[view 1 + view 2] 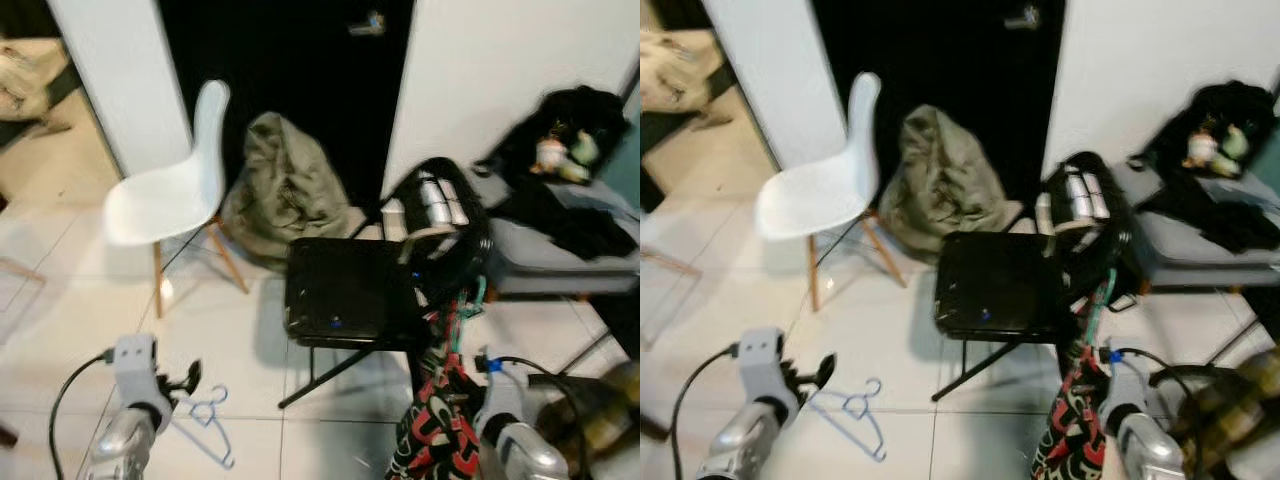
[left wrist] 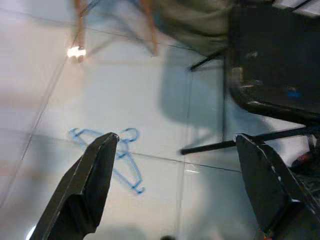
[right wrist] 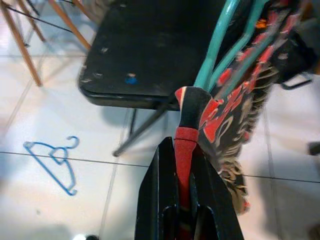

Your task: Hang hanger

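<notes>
A light blue hanger point(image 1: 208, 415) lies flat on the white tiled floor, just ahead of my left gripper point(image 2: 176, 139), which hangs open above it with nothing between its fingers. My right gripper point(image 3: 182, 150) is shut on the red collar of a red-and-black patterned garment point(image 1: 435, 425). That garment hangs on a teal hanger point(image 3: 220, 45), whose rods rise toward the right edge of the black seat point(image 3: 145, 45). In the right wrist view the blue hanger point(image 3: 52, 162) shows off to one side on the tiles.
A black folding chair point(image 1: 340, 290) stands in the middle, with a black bag hung on its backrest. A white chair point(image 1: 165, 195) and an olive bag point(image 1: 285, 185) stand before a dark doorway. A grey sofa point(image 1: 560, 255) with dark clothes is on the right.
</notes>
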